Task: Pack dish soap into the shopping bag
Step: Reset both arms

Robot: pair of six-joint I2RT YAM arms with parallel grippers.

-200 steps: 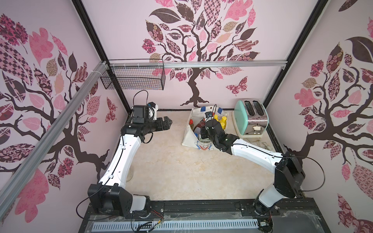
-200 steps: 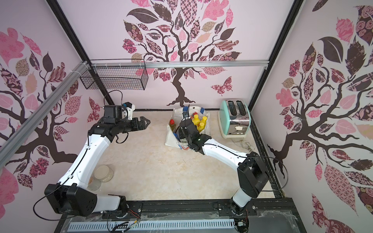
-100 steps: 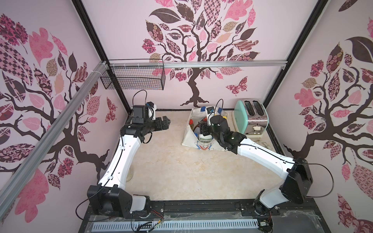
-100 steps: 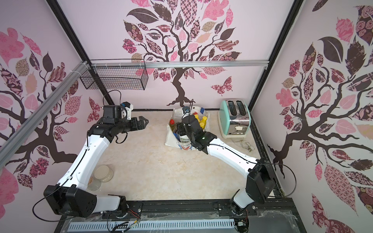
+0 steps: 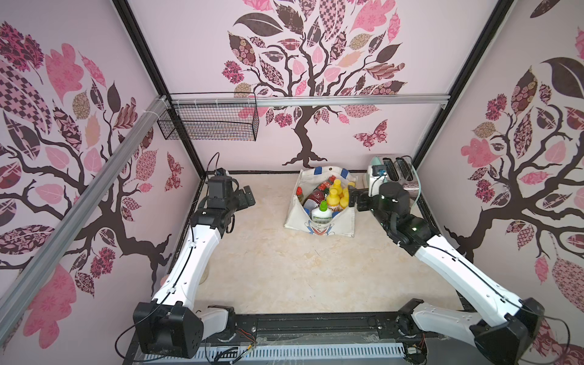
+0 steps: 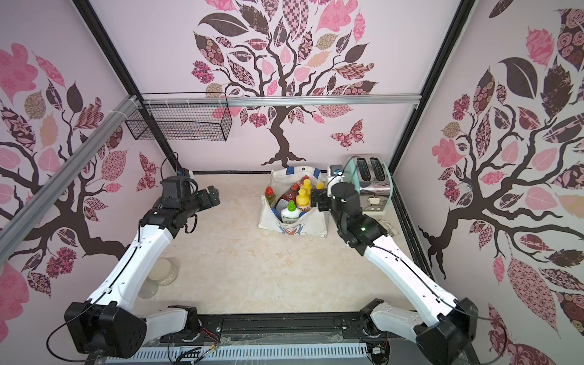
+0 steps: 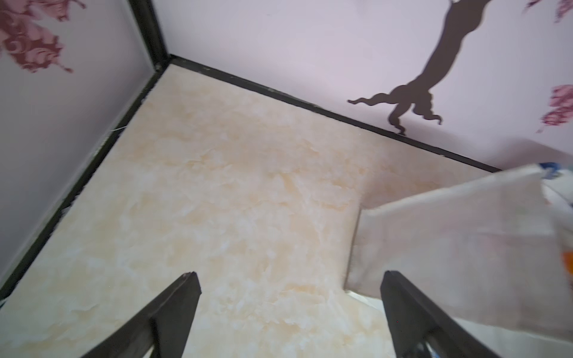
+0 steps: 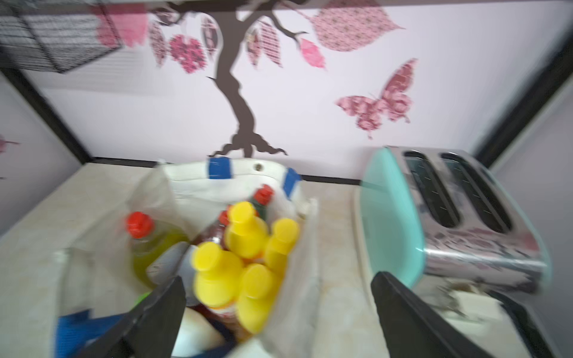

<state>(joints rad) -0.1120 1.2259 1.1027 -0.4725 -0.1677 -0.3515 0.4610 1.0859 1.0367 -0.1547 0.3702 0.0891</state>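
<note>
The packing is looking complete. Eight bottles of dish soap are sitting inside the shopping bag [image 5: 343, 221], and in both top views none is lying on the tabletop [image 5: 268, 268] around the bag.

- **Orange bottles:** four yellow-capped orange bottles [image 8: 217, 272] are crowding the bag's toaster-side half.
- **White bottle:** the white bottle [image 5: 321, 216] with the green cap is resting against the bag's near wall.
- **Red-capped bottles:** the yellow-green bottle [image 8: 148, 245] is sitting at the bag's opposite side. The red bottle [image 5: 314, 199] is lying between it and the orange ones. A third red-capped bottle [image 8: 263, 196], dark below its cap, is peeking out by the bag's far wall.

The right gripper [image 5: 355, 197] is hanging just beside the bag's rim, between the bag and the toaster [image 5: 401, 172], with its jaws spread wide and pinching nothing. The left gripper [image 7: 290, 276] is hovering well apart from the bag, on the side away from the toaster, likewise spread and empty. In my judgement, only drawing the arms clear is remaining.

The wire basket [image 5: 208, 123], on the wall well above and away from the bag, is showing nothing inside that I can make out. Two clear jars [image 6: 162, 268] are standing well apart from the bag, and I cannot tell their contents.
</note>
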